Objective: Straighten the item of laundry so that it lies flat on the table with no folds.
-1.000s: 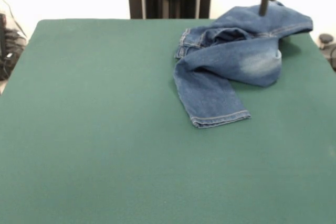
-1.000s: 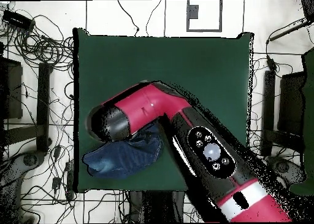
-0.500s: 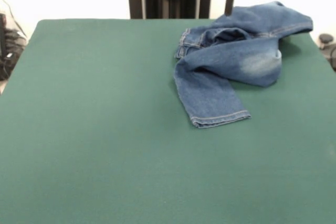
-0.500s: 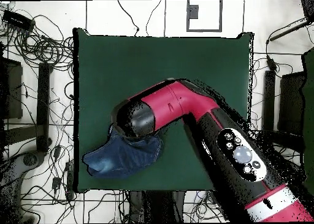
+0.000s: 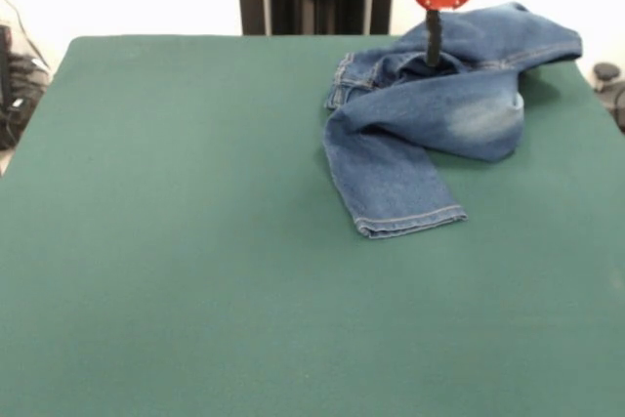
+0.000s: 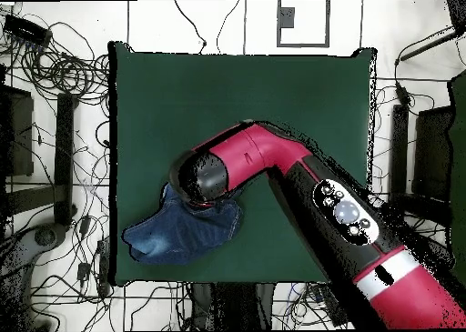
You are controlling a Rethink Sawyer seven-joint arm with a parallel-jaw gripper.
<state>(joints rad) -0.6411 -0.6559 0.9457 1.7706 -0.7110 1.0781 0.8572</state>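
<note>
While the end effector (image 5: 433, 54) is at the far waistband of the crumpled jeans (image 5: 430, 119), its grip unclear, one leg runs near-left over the worktop (image 5: 195, 241).

The blue denim jeans (image 5: 439, 104) lie crumpled at the far right part of the dark green table (image 5: 195, 241); one leg (hem with tan stitching) stretches toward the front; a faded pale patch shows; the waistband is bunched.

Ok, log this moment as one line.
gripper: at waistband, grip unclear | jeans: crumpled, one leg folded under | table: jeans near one corner
</note>
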